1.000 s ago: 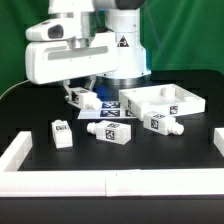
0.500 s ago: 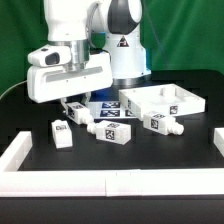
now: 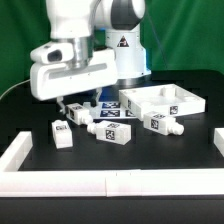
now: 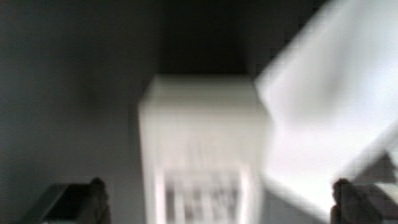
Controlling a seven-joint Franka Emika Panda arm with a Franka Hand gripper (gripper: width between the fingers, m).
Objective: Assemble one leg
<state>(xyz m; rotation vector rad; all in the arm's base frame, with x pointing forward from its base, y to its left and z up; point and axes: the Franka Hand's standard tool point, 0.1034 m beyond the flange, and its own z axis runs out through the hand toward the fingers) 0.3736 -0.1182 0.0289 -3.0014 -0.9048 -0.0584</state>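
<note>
So the claw (image 3: 76, 104) is down low over the black table (image 3: 150, 160), off to the exterior view's left of the panel (image 3: 170, 101), and it's wide open. In the wrist view the claw (image 4: 222, 200) shows its two dark fingertips (image 4: 79, 202) way out at opposite edges of the picture, with a big gap between them and nothing pinched.

The leg (image 3: 80, 113) lies on its side right underneath the claw, a bit further from the panel than the marker board (image 3: 108, 100) is. One tag faces the exterior camera. From the wrist, the leg (image 4: 205, 130) is just a pale blur sitting in the gap between the fingertips, pretty much centred, and it looks clear of both of them. That shot is really smeared though, so I can't tell how far the claw is above it or whether the fingers reach down past its sides.

There's also a bright white shape (image 4: 338, 80) right next to the leg in the wrist view. It's too blurry to say what it is.

Other pieces, all on the table:
- second leg (image 3: 163, 123), just in front of the panel's near edge
- third leg (image 3: 112, 132), further to the exterior view's left of the panel, nearer the camera
- fourth leg (image 3: 62, 134), farthest from the panel on that same side
</note>
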